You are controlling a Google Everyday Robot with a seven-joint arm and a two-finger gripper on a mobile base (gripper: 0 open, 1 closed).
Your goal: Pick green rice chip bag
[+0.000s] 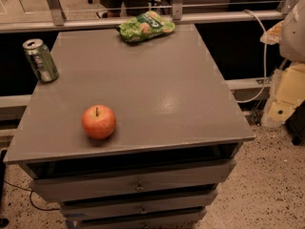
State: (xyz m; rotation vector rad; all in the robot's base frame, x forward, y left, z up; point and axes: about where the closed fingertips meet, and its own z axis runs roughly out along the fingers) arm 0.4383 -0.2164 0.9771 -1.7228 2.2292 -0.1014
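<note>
The green rice chip bag (146,26) lies flat at the far edge of the grey cabinet top (157,85), slightly right of the middle. It is bright green and crinkly, with pale round chip pictures. My gripper (285,98) is a pale shape at the right edge of the view, off the cabinet's right side. It is higher than the top, far from the bag, and nothing shows in it.
A red apple (98,121) stands near the front left of the top. A green-and-silver drink can (41,60) stands at the left edge. Drawers (138,185) face the front. A metal rail (143,19) runs behind the cabinet, and a white cable (263,56) hangs at the right.
</note>
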